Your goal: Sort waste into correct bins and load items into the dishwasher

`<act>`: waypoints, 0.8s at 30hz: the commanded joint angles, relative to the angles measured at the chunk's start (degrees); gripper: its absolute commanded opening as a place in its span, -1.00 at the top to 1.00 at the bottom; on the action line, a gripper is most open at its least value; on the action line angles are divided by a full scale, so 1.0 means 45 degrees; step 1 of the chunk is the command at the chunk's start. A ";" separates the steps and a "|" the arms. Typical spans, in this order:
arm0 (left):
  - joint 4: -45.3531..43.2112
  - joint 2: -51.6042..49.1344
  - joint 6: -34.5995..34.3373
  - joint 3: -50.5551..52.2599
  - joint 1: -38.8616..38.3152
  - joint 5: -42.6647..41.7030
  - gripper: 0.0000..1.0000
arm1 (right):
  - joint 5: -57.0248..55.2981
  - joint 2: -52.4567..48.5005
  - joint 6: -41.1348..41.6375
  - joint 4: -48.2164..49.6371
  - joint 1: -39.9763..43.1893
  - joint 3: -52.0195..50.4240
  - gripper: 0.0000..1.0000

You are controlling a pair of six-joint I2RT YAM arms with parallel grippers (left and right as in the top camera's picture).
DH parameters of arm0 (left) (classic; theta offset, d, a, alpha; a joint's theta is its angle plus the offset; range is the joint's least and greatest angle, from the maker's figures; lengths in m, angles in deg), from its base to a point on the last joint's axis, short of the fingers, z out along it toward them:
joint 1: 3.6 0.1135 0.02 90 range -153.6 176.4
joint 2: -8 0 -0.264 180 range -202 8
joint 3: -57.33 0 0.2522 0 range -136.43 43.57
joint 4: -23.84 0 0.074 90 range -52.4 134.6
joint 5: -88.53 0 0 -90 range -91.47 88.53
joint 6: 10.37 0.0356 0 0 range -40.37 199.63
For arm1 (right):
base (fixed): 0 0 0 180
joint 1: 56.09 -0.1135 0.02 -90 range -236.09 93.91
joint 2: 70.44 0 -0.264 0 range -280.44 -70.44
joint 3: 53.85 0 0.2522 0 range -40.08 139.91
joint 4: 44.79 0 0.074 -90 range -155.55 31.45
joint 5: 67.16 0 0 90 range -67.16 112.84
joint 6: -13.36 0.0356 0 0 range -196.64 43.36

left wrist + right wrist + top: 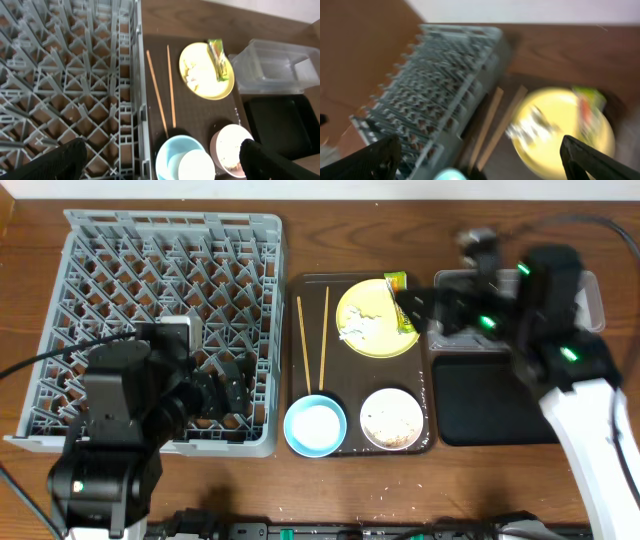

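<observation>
Robot lab: wooden table, dish rack

surface: brown wooden table
left: large grey plastic lattice dish rack
centre: dark-brown serving tray
right: clear plastic tub, shallow black tray

A grey dish rack is standing at far left. Beside it, two chopsticks are lying near-parallel. A yellow plate is carrying white paper bits and a green wrapper along its right edge. A light-blue bowl and a crumb-flecked white bowl are sitting upright. A clear tub and a black tray are lying at right.
</observation>
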State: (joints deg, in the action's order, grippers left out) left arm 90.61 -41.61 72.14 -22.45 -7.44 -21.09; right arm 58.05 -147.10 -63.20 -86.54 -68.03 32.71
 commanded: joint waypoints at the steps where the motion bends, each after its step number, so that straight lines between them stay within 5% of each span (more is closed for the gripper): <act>1: 0.0296 -0.0189 0.0019 -0.0214 0.0053 -0.0209 -0.96 | 0.0345 -0.1326 -0.0121 0.0573 -0.1360 0.0466 -0.99; 9: 0.0306 -0.0194 0.0024 -0.0214 0.0053 -0.0199 -0.96 | -0.7499 -0.5197 -0.0117 0.0476 -0.3706 0.0563 -0.89; 19: 0.0306 -0.0194 0.0024 -0.0214 0.0053 -0.0199 -0.96 | -0.8038 -0.8913 -0.0034 0.2681 -0.3492 0.0563 -0.48; 21: 0.0306 -0.0194 0.0024 -0.0214 0.0053 -0.0204 -0.96 | -0.8063 -0.9272 -0.0034 0.2958 -0.3487 0.0563 -0.22; 24: 0.0306 -0.0194 0.0024 -0.0214 0.0053 -0.0204 -0.96 | -0.8063 -0.9292 -0.0044 0.2885 -0.3492 0.0563 0.48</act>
State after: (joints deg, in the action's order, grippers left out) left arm 91.79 -42.68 72.16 -22.47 -7.44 -21.11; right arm 22.46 -188.90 -63.42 -73.42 -84.29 34.55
